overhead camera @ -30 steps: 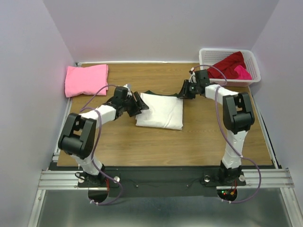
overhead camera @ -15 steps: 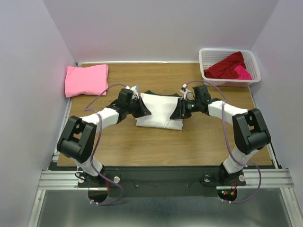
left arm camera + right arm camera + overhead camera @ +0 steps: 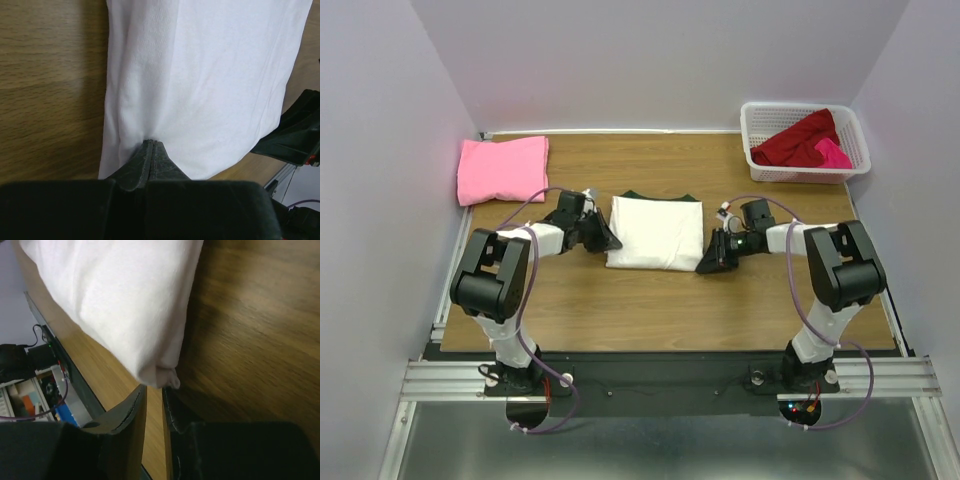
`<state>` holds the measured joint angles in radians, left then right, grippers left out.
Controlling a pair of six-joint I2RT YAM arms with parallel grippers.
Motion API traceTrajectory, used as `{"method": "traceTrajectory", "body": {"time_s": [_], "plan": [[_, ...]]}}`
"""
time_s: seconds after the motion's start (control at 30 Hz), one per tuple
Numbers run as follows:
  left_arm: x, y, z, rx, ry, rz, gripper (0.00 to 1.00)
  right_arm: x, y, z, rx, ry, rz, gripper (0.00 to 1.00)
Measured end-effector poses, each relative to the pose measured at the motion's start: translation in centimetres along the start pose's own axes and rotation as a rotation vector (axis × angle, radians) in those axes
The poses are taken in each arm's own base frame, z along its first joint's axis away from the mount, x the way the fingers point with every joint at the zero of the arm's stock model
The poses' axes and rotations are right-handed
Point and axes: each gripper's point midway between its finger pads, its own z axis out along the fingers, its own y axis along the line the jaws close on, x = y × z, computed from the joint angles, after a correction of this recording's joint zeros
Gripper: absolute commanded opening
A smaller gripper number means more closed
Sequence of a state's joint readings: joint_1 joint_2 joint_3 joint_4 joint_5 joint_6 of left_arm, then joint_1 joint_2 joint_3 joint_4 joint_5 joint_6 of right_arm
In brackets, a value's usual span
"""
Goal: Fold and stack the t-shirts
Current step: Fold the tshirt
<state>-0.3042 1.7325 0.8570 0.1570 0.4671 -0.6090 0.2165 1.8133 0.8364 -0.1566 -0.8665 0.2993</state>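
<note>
Far left on the desk (image 3: 620,310), a folded pink t-shirt (image 3: 502,168) lies by the wall, well apart from both arms. Far right corner: a white lattice basket (image 3: 790,172) with a dark red t-shirt (image 3: 798,140) and a magenta t-shirt (image 3: 832,153) heaped in it, the red one lying inside the rim. Nothing sits between the arms and the middle of the desk.

The desk is wood-grain brown. Pale lilac walls (image 3: 650,60) close it in on three sides, and a metal rail (image 3: 660,378) at the near edge carries the arm bases.

The white t-shirt (image 3: 655,232) lies mid-desk, folded to a neat rectangle, plain side up. A thin strip of dark green peeks out along its far edge. The cloth is mostly smooth, with soft creases running its length.

The left claw (image 3: 152,149) is low at the shirt's left edge, fingers pressed together on the hem, and the cloth puckers toward the tips.

The right claw (image 3: 154,389) sits low just beside the shirt's near right corner. Its fingers are a narrow slit apart with nothing between them, and the folded corner lies just off the tips.
</note>
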Motion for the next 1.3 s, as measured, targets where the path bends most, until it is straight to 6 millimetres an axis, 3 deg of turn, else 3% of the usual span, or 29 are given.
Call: {"method": "traceTrajectory", "body": {"time_s": [0.1,0.13,0.23,0.37,0.5,0.63,0.83,1.0,1.1,1.17,1.2,1.27,1.3], "plan": [[-0.3,0.3,-0.4,-0.008,-0.007,-0.001,0.16,-1.5,0.8,-1.1,0.006,-0.051,-0.022,0.28],[-0.4,0.3,-0.9,-0.014,-0.010,0.001,0.26,-2.1,1.3,-1.4,0.001,-0.064,-0.034,0.28],[-1.0,-0.7,-2.5,-0.010,-0.030,0.014,0.40,-4.5,3.7,-2.4,-0.032,-0.114,-0.082,0.31],[-3.0,-4.0,-5.6,0.052,-0.116,0.064,0.47,-6.0,6.2,-3.0,-0.069,-0.144,-0.136,0.33],[-2.9,-6.3,-6.9,0.098,-0.145,0.109,0.42,-5.0,7.3,-1.9,-0.082,-0.103,-0.148,0.33],[-1.6,-5.3,-5.1,0.064,-0.092,0.101,0.31,-4.1,6.2,-0.1,-0.048,-0.063,-0.129,0.32],[1.4,0.7,-1.0,-0.113,0.045,0.023,0.11,-4.3,1.3,1.5,0.042,-0.039,-0.032,0.29],[0.7,1.2,-0.7,-0.124,0.046,-0.002,0.09,-5.0,0.0,0.6,0.051,-0.065,0.007,0.29],[0.5,1.4,-0.7,-0.119,0.048,-0.015,0.10,-5.5,-0.8,0.0,0.066,-0.087,0.026,0.29],[0.5,1.5,-0.8,-0.119,0.049,-0.016,0.21,-5.8,-1.1,-0.2,0.074,-0.097,0.031,0.29],[0.4,1.5,-0.9,-0.121,0.047,-0.017,0.31,-5.8,-1.3,-0.3,0.077,-0.100,0.033,0.29],[0.3,1.6,-1.3,-0.131,0.042,-0.017,0.41,-6.0,-1.2,-0.6,0.089,-0.109,0.031,0.30],[0.0,1.4,-1.7,-0.134,0.026,-0.011,0.41,-6.1,-1.1,-0.7,0.093,-0.114,0.027,0.30]]}}
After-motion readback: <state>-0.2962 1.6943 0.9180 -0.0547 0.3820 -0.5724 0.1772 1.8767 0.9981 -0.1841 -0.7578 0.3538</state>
